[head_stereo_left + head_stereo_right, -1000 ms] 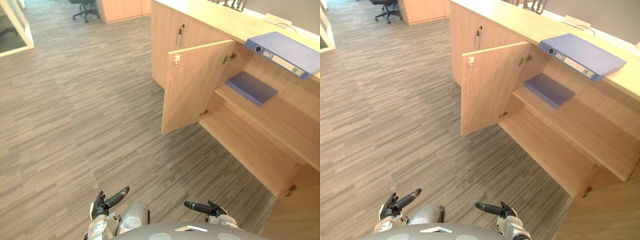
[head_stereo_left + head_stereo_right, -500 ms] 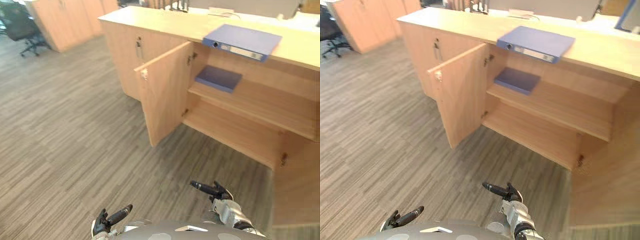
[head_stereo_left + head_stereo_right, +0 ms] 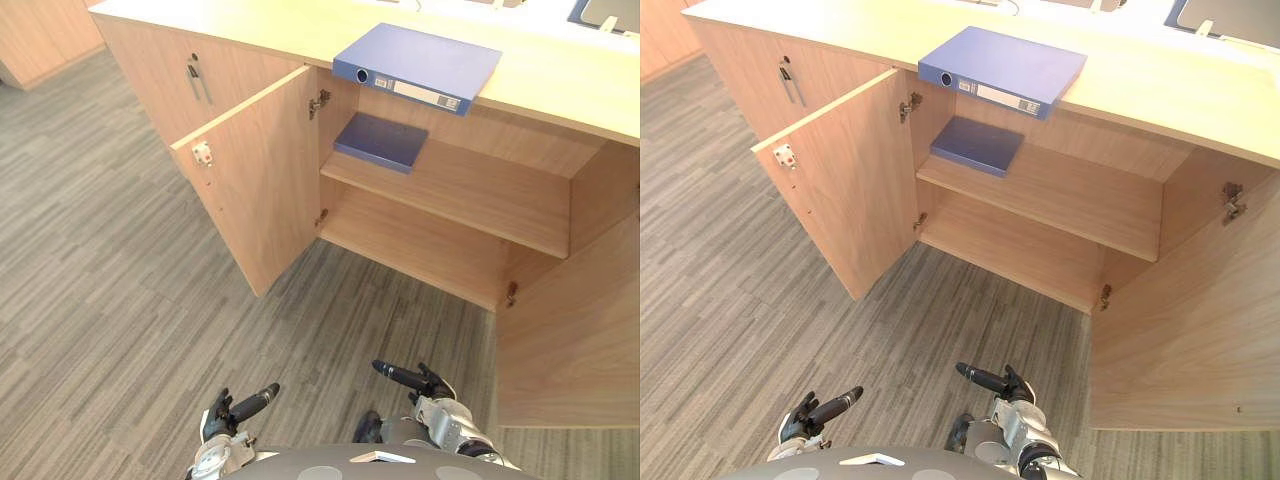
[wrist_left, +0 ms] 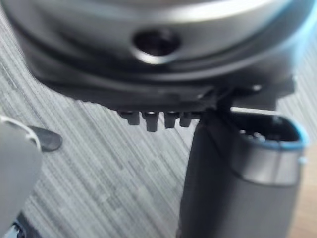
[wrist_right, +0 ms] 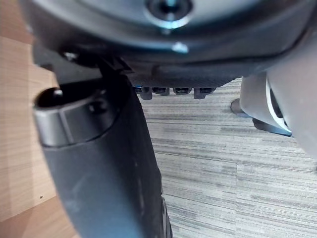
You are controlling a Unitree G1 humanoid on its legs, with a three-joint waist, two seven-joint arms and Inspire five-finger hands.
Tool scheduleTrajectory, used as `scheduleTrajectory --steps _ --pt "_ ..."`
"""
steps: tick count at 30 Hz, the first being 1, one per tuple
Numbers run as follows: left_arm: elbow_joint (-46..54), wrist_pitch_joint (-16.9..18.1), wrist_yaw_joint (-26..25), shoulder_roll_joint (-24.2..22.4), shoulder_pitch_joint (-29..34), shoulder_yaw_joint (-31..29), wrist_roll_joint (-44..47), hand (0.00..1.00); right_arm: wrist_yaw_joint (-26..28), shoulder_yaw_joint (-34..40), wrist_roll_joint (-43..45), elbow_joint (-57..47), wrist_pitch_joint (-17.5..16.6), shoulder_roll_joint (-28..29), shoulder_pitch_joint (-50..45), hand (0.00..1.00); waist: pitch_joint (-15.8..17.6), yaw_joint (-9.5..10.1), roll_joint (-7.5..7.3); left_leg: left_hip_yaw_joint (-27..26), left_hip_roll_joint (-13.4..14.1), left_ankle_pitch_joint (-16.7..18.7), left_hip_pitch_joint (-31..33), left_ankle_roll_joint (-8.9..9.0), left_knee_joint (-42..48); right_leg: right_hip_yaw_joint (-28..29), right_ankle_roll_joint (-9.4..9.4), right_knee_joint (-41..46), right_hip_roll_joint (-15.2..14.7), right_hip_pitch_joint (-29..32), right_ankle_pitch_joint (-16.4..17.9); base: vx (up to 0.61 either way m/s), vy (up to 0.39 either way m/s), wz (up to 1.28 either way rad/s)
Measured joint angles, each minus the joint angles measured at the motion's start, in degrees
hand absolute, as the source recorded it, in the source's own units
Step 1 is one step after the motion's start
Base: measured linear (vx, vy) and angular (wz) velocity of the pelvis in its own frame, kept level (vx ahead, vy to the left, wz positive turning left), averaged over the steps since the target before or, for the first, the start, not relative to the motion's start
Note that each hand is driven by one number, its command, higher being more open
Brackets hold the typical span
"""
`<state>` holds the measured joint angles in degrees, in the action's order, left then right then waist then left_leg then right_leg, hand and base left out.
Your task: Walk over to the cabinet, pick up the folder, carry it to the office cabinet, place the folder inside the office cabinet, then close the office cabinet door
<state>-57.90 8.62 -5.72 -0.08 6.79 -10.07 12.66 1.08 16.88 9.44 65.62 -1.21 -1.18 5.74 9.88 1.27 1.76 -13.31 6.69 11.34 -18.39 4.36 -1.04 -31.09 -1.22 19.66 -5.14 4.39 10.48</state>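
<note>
A blue ring-binder folder (image 3: 417,67) lies flat on the wooden cabinet's top (image 3: 250,20), its spine facing me. A thinner blue folder (image 3: 381,141) rests on the upper shelf (image 3: 470,195) inside the open cabinet, at its left end. My left hand (image 3: 240,410) and right hand (image 3: 415,380) hang low near the floor, well short of the cabinet. Both are open and hold nothing. The thumbs stand out in the left wrist view (image 4: 237,163) and the right wrist view (image 5: 94,163) over bare carpet.
The cabinet's left door (image 3: 255,180) swings out towards me and the right door (image 3: 570,340) stands wide open at the right. A closed door with a metal handle (image 3: 198,78) is further left. Grey striped carpet (image 3: 110,280) lies between me and the cabinet.
The camera has swung and moved closer, so the open cabinet now sits squarely ahead. Both hands stay low and empty; the folders have not moved.
</note>
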Motion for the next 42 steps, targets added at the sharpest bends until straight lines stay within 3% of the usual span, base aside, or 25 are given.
scheduleTrajectory --steps 2,5,7,9,10,11,12,13,15,17,18,20,21,22,23,28,33,37,42 --pt "0.0 -0.07 0.2 0.66 -0.5 1.43 -0.02 1.0 -0.03 -1.76 0.05 0.06 0.63 0.15 -0.32 1.0 -0.56 -0.01 -0.98 0.35 0.78 0.32 0.67 0.49 1.49 -0.14 -0.02 -1.93 1.11 -0.87 -0.35 0.15 0.004 -0.02" --pt "0.09 -0.06 0.0 2.25 -0.88 3.06 0.16 1.0 -0.15 -3.14 0.14 1.13 0.97 0.6 -0.56 1.0 -1.88 -0.18 -2.92 1.3 1.44 1.73 5.22 0.74 11.68 -0.06 0.35 -6.59 1.82 -3.35 -1.3 0.2 -0.011 -0.03" --pt "0.09 -0.07 -0.28 2.26 -1.29 3.47 0.43 1.0 -0.27 -4.32 0.2 1.13 0.99 -0.02 -0.95 1.0 -2.27 -0.11 -2.12 1.5 3.66 4.23 10.06 1.06 24.11 0.39 0.37 -9.81 3.58 -5.77 -1.36 0.22 -0.016 -0.11" --pt "0.18 -0.18 -0.3 2.09 -1.05 3.34 1.12 1.0 -0.43 -6.09 0.29 1.17 1.17 -1.31 -1.14 1.0 -2.09 0.16 -0.1 1.98 7.81 3.43 17.41 1.84 45.55 1.62 0.05 -12.81 5.95 -10.45 -1.49 0.3 0.029 -0.29" --pt "0.27 -0.19 -0.31 1.99 -1.0 3.2 1.12 1.0 -0.59 -6.33 0.26 1.31 1.39 -1.38 -1.25 1.0 -2.16 0.38 0.41 2.04 8.98 3.97 19.75 1.52 51.46 2.76 -0.18 -13.13 6.32 -12.02 -1.34 0.32 0.072 -0.35" --pt "0.68 -0.2 -0.26 1.97 -0.62 2.94 1.11 1.0 -0.76 -6.31 0.27 1.65 1.5 -1.47 -1.11 1.0 -2.18 0.46 0.45 1.89 8.88 4.73 20.9 1.48 53.66 3.92 -0.26 -13.38 6.18 -13.07 -1.29 0.33 0.136 -0.46" --pt "2.28 -0.23 -0.15 1.95 0.15 2.5 1.05 1.0 -1.29 -6.29 0.27 2.22 1.66 -1.59 -0.71 1.0 -1.67 0.78 -0.42 1.09 7.78 6.14 23.15 0.11 55.96 6.16 -0.38 -13.77 5.03 -14.97 -1.22 0.31 0.208 -0.74" --pt "4.53 -0.19 -0.08 1.89 0.58 2.2 0.93 1.0 -1.73 -6.25 0.25 2.4 1.75 -1.85 -0.51 1.0 -1.3 1.95 -1.09 0.74 5.51 8.27 26.75 -1.15 55.03 8.33 -0.53 -12.92 2.51 -16.23 -1.12 0.29 0.24 -0.73" --pt "5.97 -0.03 0.0 1.89 0.65 2.06 0.93 1.0 -1.75 -6.24 0.25 2.77 1.74 -2.22 -0.07 1.0 -0.85 2.98 -1.48 1.29 3.82 9.11 30.85 -1.46 50.05 10.18 -0.3 -11.23 -0.22 -16.63 -0.98 0.26 0.31 -0.8" --pt "6.88 0.13 0.0 1.52 1.05 1.37 0.93 1.0 -1.64 -6.23 0.22 2.92 1.73 -2.83 0.27 1.0 -0.69 3.68 -0.13 5.66 3.36 5.26 33.09 -0.87 34.1 12.17 3.28 -8.78 -2.26 -16.99 1.13 0.28 0.378 -0.75" --pt "6.23 -0.12 0.05 1.33 0.56 -0.37 1.47 1.0 -1.66 -6.45 0.17 3.0 1.82 -2.1 -0.04 1.0 -0.03 3.82 -0.84 5.03 1.01 -0.46 30.66 -0.8 30.01 14.1 6.65 -8.62 -4.81 -18.07 3.3 0.26 0.319 -0.29" --pt "6.71 0.13 -0.3 1.71 0.56 -1.24 1.49 1.0 -1.08 -6.92 0.15 3.19 1.98 -1.25 0.08 1.0 -0.59 3.58 -1.84 5.51 -0.3 -1.17 29.68 -1.08 28.16 14.24 6.44 -10.47 -3.84 -17.34 3.06 0.2 0.18 -0.05" --pt "6.69 0.09 -0.21 2.0 0.42 -1.51 1.49 1.0 -1.07 -7.25 0.15 3.19 1.92 -0.99 0.09 1.0 -0.15 3.56 -1.19 6.79 -0.89 -1.15 29.71 -1.09 28.47 14.37 6.43 -12.28 -2.25 -17.32 3.01 0.12 0.051 0.11" --pt "6.67 0.04 -0.17 2.33 0.45 -1.6 1.5 1.0 -1.13 -7.6 0.13 3.17 1.93 -0.62 0.12 1.0 -0.11 3.72 -2.51 8.01 -2.37 -1.12 29.37 -1.16 29.27 15.29 6.05 -15.41 -1.15 -17.42 0.88 0.1 0.008 0.26" --pt "5.87 -0.04 -0.33 2.21 0.6 -2.13 1.52 1.0 -1.17 -7.82 0.1 3.13 1.79 -0.91 -0.07 1.0 0.06 3.75 -1.99 10.35 -3.87 -0.99 28.32 -1.47 29.24 15.89 6.47 -16.35 -1.22 -18.93 -0.55 0.09 0.011 0.23" --pt "5.49 -0.03 -0.41 1.13 1.12 -4.14 2.54 1.0 -1.09 -7.84 0.02 2.59 1.69 -0.32 0.25 1.0 -0.05 4.83 -1.86 10.61 -4.49 -1.21 26.03 -1.78 24.89 16.07 7.73 -18.32 -1.93 -19.38 -2.51 0.12 0.042 -0.14" --pt "4.18 -0.01 -0.6 1.15 2.22 -4.15 2.66 1.0 -1.13 -7.86 0.0 3.26 1.77 -1.03 -2.33 1.0 -3.49 4.53 -2.73 10.5 -7.51 -4.58 21.2 -2.75 13.91 17.51 8.76 -18.94 -4.35 -17.92 -3.93 0.04 0.046 -0.21" --pt "3.94 -0.01 -0.66 0.88 2.18 -2.92 2.6 1.0 -1.14 -8.15 -0.02 3.52 1.93 -2.53 -2.94 1.0 -4.77 3.62 -2.62 9.99 -8.94 -7.19 20.88 -4.27 9.59 18.15 8.12 -21.73 -5.38 -16.6 -7.42 -0.03 0.092 -0.17" --pt "3.94 0.0 -1.11 1.15 1.97 -1.82 2.47 1.0 -1.06 -8.61 -0.1 3.4 1.93 -2.25 -2.49 1.0 -5.33 3.42 -3.49 8.1 -10.77 -10.14 20.39 -4.91 3.94 17.78 7.63 -22.78 -7.19 -13.76 -8.7 -0.14 0.08 -0.24"
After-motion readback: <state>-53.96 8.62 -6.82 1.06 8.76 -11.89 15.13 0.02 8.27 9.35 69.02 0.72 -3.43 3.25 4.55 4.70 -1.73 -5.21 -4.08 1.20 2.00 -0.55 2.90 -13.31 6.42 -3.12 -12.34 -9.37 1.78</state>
